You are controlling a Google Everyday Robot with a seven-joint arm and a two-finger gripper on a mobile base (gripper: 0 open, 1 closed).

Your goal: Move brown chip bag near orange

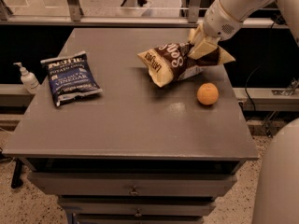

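Observation:
The brown chip bag point(174, 62), dark brown with white lettering and tan ends, hangs tilted above the right rear part of the grey table point(126, 120). My gripper point(200, 46) comes down from the upper right and is shut on the bag's right end. The bag's left end points down toward the table. The orange point(207, 94) sits on the table just below and right of the bag, a short way apart from it.
A dark blue chip bag point(70, 77) lies at the table's left side. A white pump bottle point(29, 78) stands beyond the left edge. The table's right edge is close to the orange. Drawers point(133, 190) front the table below.

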